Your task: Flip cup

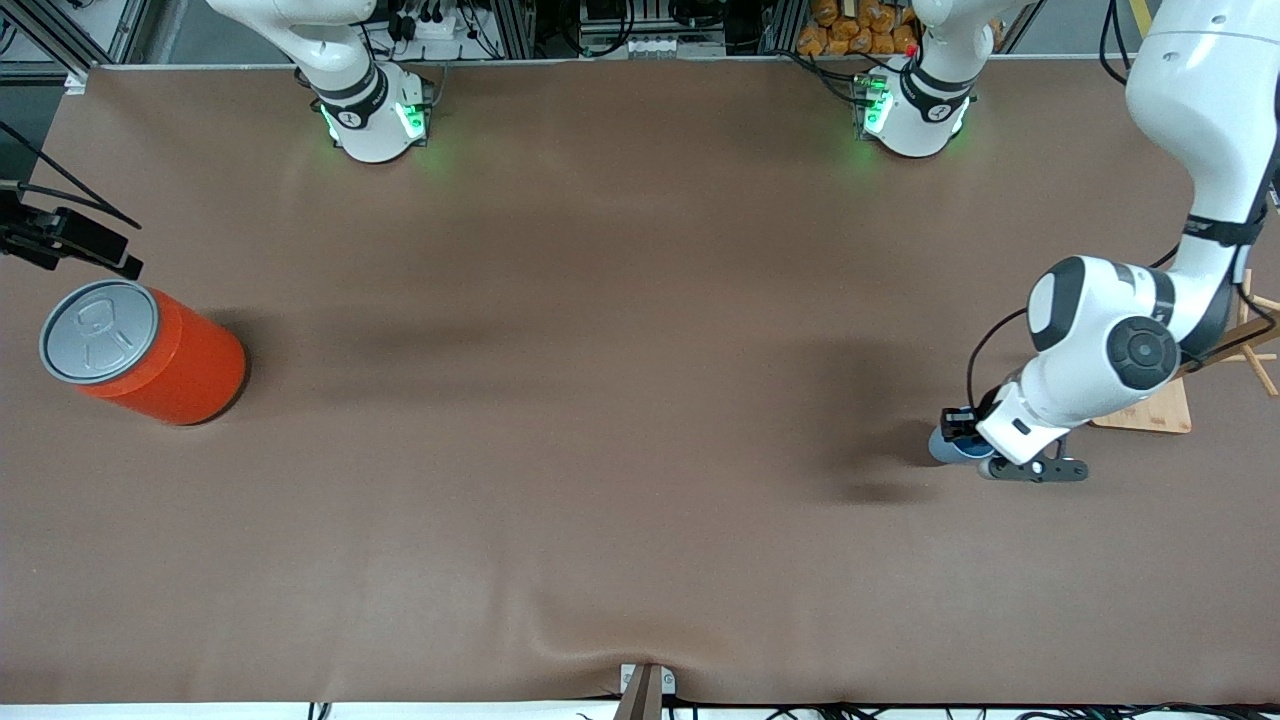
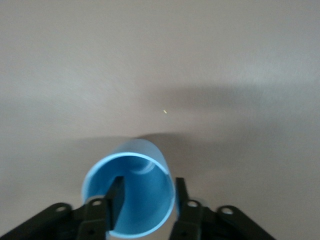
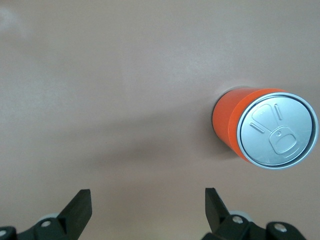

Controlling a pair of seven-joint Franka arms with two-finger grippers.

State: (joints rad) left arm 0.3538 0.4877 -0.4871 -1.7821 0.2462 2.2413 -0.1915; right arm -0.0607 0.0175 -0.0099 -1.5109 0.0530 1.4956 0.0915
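L gripper [image 1: 1000,462] is down at the left arm's end of the table [image 1: 640,400], w/ the light-blue cup's rim btwn its opening jaws. One finger [image 2: 116,200] sits inside the cup's open mouth, the other [image 2: 181,200] outside the wall, so the rim is loose btwn them. Cup is upright, mouth up; only a sliver of it shows in front view. Wooden stand just beside the arm. R gripper [image 3: 147,207] hangs w/ jaws spread wide, holding nothing, near the orange can [image 1: 145,352] at the right arm's end; arm waits.
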